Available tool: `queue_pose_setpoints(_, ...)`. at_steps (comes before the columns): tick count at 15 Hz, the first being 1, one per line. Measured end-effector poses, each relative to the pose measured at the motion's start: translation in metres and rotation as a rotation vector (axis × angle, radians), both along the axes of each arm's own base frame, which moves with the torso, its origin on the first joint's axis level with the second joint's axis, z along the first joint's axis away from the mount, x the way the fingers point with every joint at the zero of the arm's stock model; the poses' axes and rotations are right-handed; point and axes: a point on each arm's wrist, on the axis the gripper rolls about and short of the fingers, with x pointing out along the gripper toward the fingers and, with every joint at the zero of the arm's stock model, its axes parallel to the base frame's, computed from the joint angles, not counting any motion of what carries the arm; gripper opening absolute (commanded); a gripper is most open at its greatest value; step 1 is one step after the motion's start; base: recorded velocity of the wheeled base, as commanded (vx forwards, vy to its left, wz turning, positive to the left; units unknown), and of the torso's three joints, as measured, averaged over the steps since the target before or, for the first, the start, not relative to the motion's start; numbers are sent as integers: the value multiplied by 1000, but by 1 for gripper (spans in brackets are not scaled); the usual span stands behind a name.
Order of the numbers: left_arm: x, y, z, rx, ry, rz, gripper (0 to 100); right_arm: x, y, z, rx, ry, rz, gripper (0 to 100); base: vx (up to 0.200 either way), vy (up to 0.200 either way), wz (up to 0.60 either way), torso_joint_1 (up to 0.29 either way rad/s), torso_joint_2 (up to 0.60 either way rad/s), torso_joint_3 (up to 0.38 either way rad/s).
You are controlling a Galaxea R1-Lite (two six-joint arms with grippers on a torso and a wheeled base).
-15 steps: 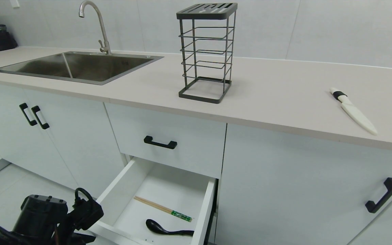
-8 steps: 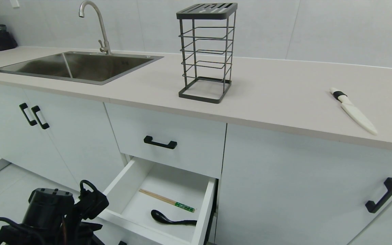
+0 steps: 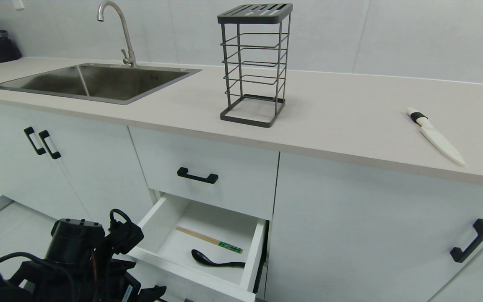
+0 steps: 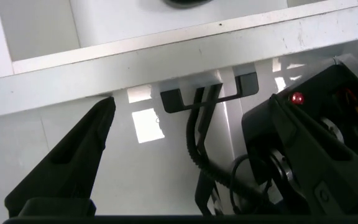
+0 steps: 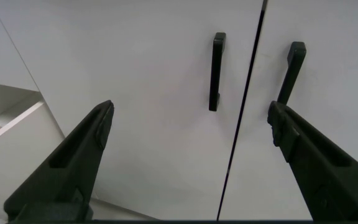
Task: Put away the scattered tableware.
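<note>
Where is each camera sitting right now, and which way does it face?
Head: on the head, looking forward and down over counter, rack, knife and open drawer; left arm at lower left.
Left wrist: on that wrist, close to the drawer front, facing its handle; left gripper open.
Right wrist: on that wrist, facing two cabinet doors; right gripper open.
Shared: head and left wrist both show the drawer.
</note>
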Motion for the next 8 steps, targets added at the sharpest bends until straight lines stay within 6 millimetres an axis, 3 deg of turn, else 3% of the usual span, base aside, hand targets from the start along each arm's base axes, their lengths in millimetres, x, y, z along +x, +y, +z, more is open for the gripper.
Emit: queue_pose_setpoints(8,40,-10,-9,-51,-77,30,100,0,0,0,0,0,0,100,0,0,0,0,0,0)
